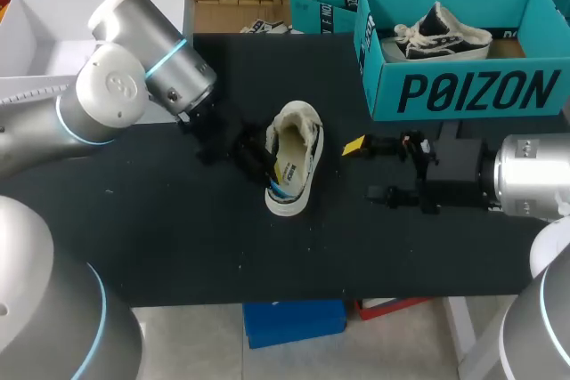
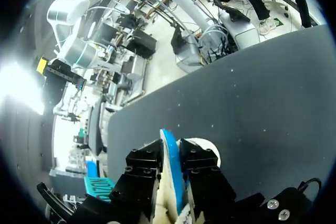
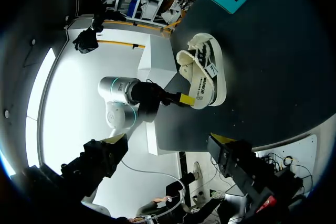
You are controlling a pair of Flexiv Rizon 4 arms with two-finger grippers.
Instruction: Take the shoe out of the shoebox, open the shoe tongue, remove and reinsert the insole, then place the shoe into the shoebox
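Observation:
A cream shoe with a fleecy lining stands upright in the middle of the black table. My left gripper is at the shoe's open side. In the left wrist view, the left gripper is shut on a thin blue-edged insole that stands up between the fingers. The right gripper hovers just right of the shoe, open and empty. From the right wrist view the shoe lies well ahead of the wide-open right gripper. The teal shoebox stands at the back right.
A second, dark-and-cream shoe lies inside the teal shoebox. Another teal box stands behind it. A white box sits at the back left beside my left arm. Bare black table stretches along the front.

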